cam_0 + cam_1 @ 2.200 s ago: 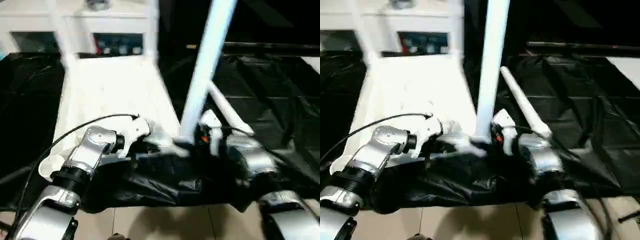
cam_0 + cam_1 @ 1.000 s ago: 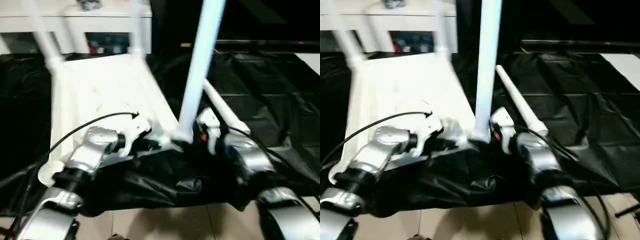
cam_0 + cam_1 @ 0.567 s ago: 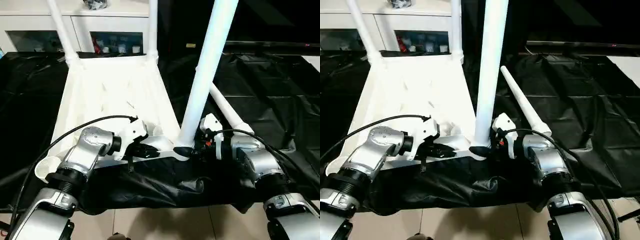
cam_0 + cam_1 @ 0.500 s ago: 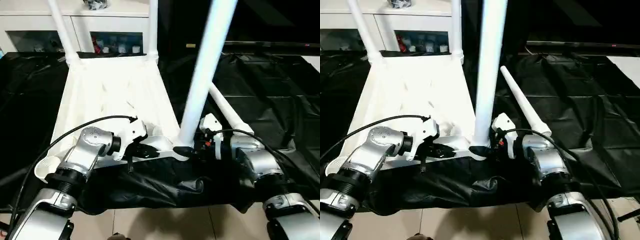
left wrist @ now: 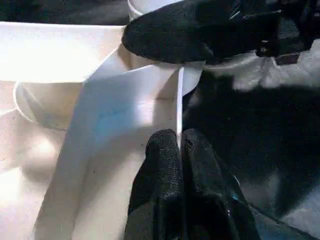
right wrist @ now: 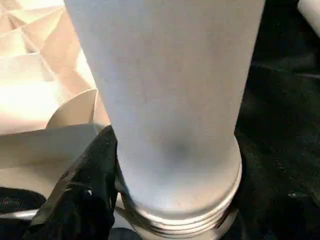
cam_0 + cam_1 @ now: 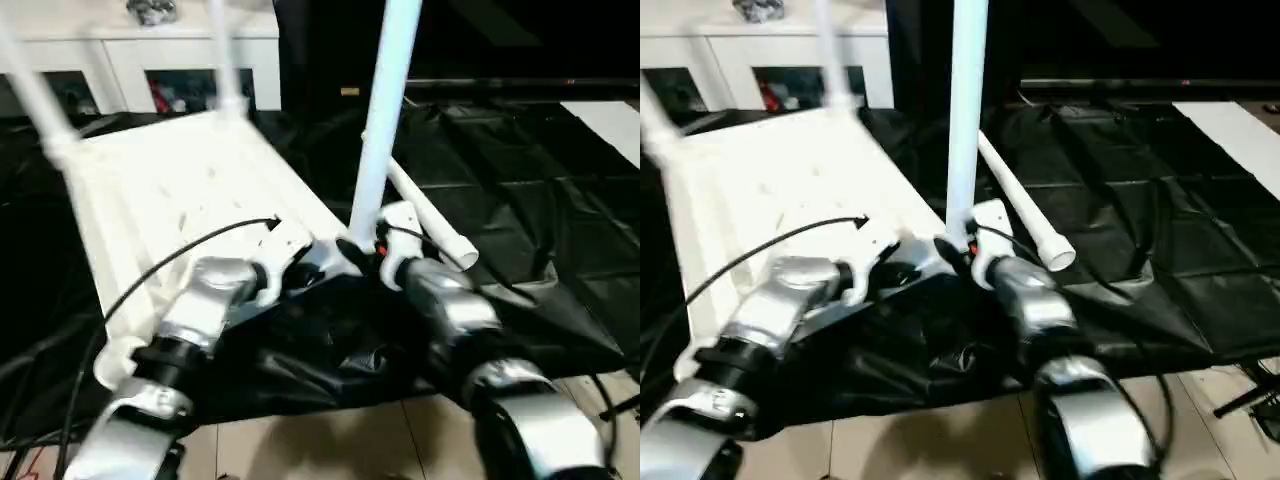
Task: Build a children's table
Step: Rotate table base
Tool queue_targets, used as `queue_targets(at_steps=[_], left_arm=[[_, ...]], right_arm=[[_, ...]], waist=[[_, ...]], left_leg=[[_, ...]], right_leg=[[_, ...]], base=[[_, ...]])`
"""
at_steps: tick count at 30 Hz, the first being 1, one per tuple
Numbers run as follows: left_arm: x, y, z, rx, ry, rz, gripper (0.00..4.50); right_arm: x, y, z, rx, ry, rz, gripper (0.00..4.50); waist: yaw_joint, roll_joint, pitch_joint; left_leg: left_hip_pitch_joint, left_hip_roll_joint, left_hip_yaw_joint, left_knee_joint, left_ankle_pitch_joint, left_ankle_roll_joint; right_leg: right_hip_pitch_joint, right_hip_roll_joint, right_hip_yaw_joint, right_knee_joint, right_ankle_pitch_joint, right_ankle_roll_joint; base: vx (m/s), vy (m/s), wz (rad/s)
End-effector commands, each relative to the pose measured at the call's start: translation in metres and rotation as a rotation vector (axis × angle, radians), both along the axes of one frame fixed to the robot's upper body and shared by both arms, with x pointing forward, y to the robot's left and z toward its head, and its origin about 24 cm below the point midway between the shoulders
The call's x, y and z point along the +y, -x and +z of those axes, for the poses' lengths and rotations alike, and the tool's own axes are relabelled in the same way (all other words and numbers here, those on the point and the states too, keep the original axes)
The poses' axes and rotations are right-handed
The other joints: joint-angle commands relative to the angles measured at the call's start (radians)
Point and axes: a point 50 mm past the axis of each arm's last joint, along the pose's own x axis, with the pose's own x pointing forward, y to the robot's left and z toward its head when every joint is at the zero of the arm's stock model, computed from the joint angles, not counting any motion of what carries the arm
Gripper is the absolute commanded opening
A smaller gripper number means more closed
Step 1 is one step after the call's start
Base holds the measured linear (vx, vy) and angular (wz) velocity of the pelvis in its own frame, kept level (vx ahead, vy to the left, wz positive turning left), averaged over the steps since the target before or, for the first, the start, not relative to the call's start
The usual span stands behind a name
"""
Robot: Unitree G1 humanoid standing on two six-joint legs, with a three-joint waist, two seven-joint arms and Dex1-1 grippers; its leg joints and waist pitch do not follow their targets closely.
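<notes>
The children's table lies upside down: its white ribbed tabletop [image 7: 190,190] rests on a black sheet. Two legs [image 7: 228,70] stand in the far corner sockets. A third leg [image 7: 385,110] stands upright at the near right corner. My right gripper [image 7: 352,250] is shut around its threaded base [image 6: 180,210], with one black finger [image 6: 85,190] against the tube. My left gripper [image 5: 178,142] is shut on the thin rim of the tabletop [image 5: 115,115], just left of that socket. A fourth leg [image 7: 1025,215] lies loose on the sheet behind my right arm.
A white cabinet [image 7: 150,55] with glass doors stands behind the tabletop. The black sheet [image 7: 530,200] spreads wide to the right, with a pale panel [image 7: 610,120] at its far right. Tiled floor [image 7: 330,440] shows below my forearms. A black cable [image 7: 170,260] arcs over my left arm.
The tabletop has turned on the sheet. My right gripper's fingers are still around the upright leg's base. The left gripper keeps its hold on the rim.
</notes>
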Motion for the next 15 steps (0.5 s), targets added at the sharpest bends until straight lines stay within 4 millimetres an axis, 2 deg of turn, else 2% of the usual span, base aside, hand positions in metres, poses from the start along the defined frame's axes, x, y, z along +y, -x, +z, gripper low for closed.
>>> queue_targets(at_steps=[1,2,3,7,9,10,11,12,13,15], left_arm=[[-0.026,0.004,0.013,-0.047,0.077,-0.077,0.00],[-0.026,0.005,0.012,-0.045,0.076,-0.076,0.00],[-0.027,0.005,0.012,-0.039,0.075,-0.067,0.00],[-0.026,0.004,0.011,-0.030,0.069,-0.040,0.00],[-0.024,0.001,0.011,-0.021,0.059,0.006,0.00],[-0.022,-0.002,0.010,-0.013,0.046,0.060,0.00],[-0.022,-0.002,0.010,-0.013,0.046,0.060,0.00],[-0.019,-0.007,0.009,-0.014,0.029,0.124,0.00],[-0.019,-0.007,0.009,-0.014,0.029,0.124,0.00],[-0.015,-0.013,0.009,-0.019,0.012,0.203,0.00]], right_arm=[[0.021,0.013,-0.018,0.105,-0.048,0.086,3.11],[0.021,0.013,-0.017,0.107,-0.064,0.086,3.11],[0.017,0.011,-0.015,0.090,-0.055,0.086,3.48],[0.009,0.008,-0.008,0.037,-0.048,0.090,3.51],[0.001,0.006,-0.003,0.005,-0.060,0.081,3.51],[-0.008,0.005,0.001,-0.034,-0.062,0.085,3.51],[-0.008,0.005,0.001,-0.034,-0.062,0.085,3.51],[-0.021,0.006,0.006,-0.065,-0.070,0.060,3.51],[-0.021,0.006,0.006,-0.065,-0.070,0.060,3.51],[-0.035,0.010,0.010,-0.096,-0.086,0.037,3.51]], waist=[[0.006,-0.001,-0.066],[0.006,-0.001,-0.066],[0.005,0.002,-0.065],[0.006,0.003,-0.062],[0.008,0.004,-0.062],[0.012,0.006,-0.063],[0.015,0.004,-0.063],[0.019,0.001,-0.065],[0.023,0.001,-0.067],[0.022,0.006,-0.069]], left_leg=[[0.005,0.003,-0.003,-0.058,-0.143,0.048],[0.005,0.003,-0.002,-0.058,-0.138,0.057],[0.006,0.004,-0.001,-0.057,-0.137,0.069],[0.011,0.006,0.000,-0.059,-0.183,0.059],[0.011,0.006,0.000,-0.059,-0.183,0.053],[0.013,0.007,0.000,-0.058,-0.173,0.055],[0.012,0.007,0.001,-0.058,-0.167,0.057],[0.011,0.005,0.001,-0.055,-0.142,0.066],[0.010,0.005,0.001,-0.053,-0.120,0.077],[0.006,0.001,-0.001,-0.051,-0.102,0.089]], right_leg=[[0.049,-0.033,0.034,-0.068,-0.020,-0.244],[0.050,-0.034,0.034,-0.067,-0.004,-0.250],[0.050,-0.034,0.033,-0.068,0.006,-0.261],[0.048,-0.035,0.033,-0.076,-0.061,-0.260],[0.049,-0.034,0.034,-0.074,-0.058,-0.257],[0.049,-0.035,0.034,-0.074,-0.042,-0.258],[0.051,-0.034,0.035,-0.074,-0.031,-0.257],[0.053,-0.033,0.035,-0.069,0.010,-0.258],[0.055,-0.033,0.035,-0.066,0.049,-0.260],[0.059,-0.031,0.033,-0.062,0.089,-0.261]], base=[[0.000,0.000,0.00],[0.000,0.000,0.00],[0.000,0.000,0.00],[0.000,0.000,0.00],[0.000,0.000,0.00],[0.000,0.000,0.00],[0.000,0.000,0.00],[0.000,0.000,0.00],[0.000,0.000,0.00],[0.000,0.000,0.00]])
